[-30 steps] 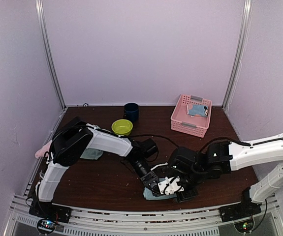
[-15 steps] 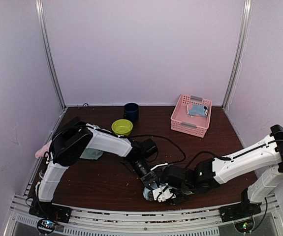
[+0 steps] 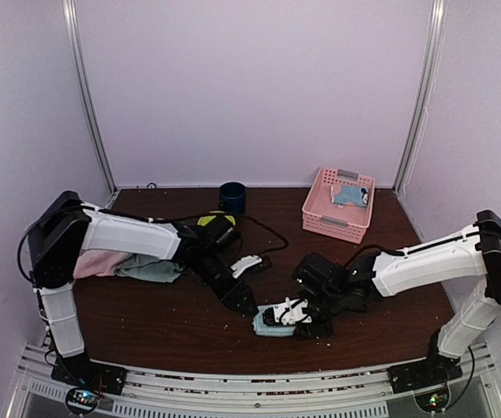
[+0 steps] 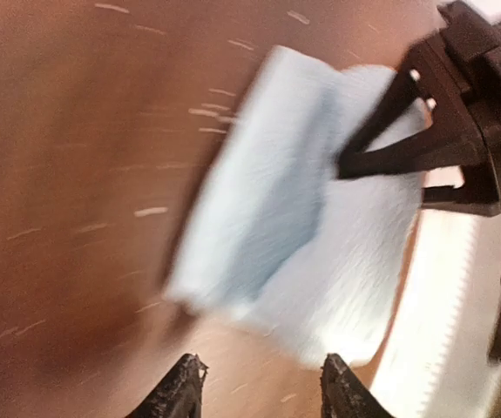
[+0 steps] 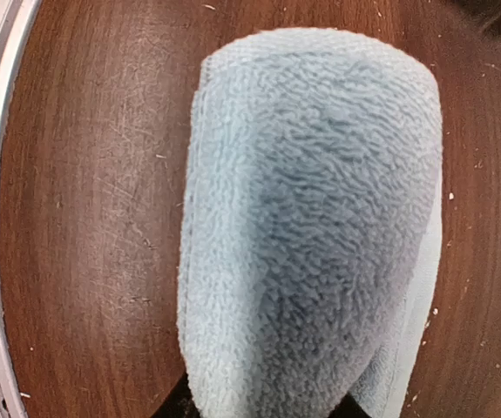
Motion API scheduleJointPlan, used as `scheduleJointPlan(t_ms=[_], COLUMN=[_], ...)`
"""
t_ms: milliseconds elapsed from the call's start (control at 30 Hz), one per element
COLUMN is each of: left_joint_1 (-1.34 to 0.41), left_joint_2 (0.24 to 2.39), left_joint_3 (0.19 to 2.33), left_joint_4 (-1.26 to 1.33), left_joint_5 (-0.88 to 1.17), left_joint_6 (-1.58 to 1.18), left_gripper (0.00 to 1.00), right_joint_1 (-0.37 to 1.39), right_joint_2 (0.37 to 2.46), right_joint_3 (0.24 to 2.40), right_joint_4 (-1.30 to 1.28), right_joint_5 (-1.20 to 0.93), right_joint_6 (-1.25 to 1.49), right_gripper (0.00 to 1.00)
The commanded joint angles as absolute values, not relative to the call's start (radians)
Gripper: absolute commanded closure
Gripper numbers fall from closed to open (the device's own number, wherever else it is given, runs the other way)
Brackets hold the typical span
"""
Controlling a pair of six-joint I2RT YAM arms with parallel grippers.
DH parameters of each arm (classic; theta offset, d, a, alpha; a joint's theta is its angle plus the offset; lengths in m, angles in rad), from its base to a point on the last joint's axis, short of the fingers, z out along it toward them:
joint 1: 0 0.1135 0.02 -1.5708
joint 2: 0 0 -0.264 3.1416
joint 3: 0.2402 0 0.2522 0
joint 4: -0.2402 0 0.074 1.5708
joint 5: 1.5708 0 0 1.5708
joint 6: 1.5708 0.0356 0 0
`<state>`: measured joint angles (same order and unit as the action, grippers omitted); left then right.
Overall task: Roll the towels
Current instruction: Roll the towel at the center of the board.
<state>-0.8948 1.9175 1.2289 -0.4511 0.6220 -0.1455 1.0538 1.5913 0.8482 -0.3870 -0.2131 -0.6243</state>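
Left gripper [image 4: 259,392] open just short of the pale blue towel [image 5: 311,218]; right gripper [image 3: 292,315] clamped around it.

At the far left of the table [image 3: 172,331], the pink towel [image 3: 100,261] and the mint green towel [image 3: 152,271] lie bunched together, touching, under the left arm. The left gripper's jaws stand well apart with nothing between them, and its fingertips [image 4: 185,387] are near the pale blue towel's edge but not touching it. That towel lies rolled near the table's front edge. The right gripper's jaws straddle one end of the roll, tips against both flanks. At the back right, the patterned towel [image 3: 350,194] sits inside the pink basket [image 3: 330,222].
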Motion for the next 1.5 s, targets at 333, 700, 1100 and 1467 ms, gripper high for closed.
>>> scheduleJointPlan(t_ms=[333, 700, 1100, 1467], left_joint_1=[-1.221, -1.313, -1.321, -1.347], left_joint_2=[1.312, 1.661, 1.869, 1.940], left_joint_3=[0.759, 0.952, 1.033, 1.121], left_joint_4=[0.100, 0.075, 0.118, 0.001], left_joint_5=[-0.296, -0.147, -0.314, -0.378], left_joint_6=[0.254, 0.397, 0.464, 0.500], left_gripper=[0.45, 0.46, 0.46, 0.40], right_joint_1=[0.733, 0.678, 0.678, 0.678], right_joint_2=[2.037, 2.160, 2.153, 2.164], right_joint_3=[1.202, 1.334, 1.315, 1.328], right_joint_4=[-0.958, -1.071, -1.046, -1.050], right_joint_5=[-0.716, -0.756, -0.757, -0.768], right_joint_6=[-0.845, -0.886, -0.868, -0.868], right_gripper=[0.72, 0.71, 0.71, 0.70])
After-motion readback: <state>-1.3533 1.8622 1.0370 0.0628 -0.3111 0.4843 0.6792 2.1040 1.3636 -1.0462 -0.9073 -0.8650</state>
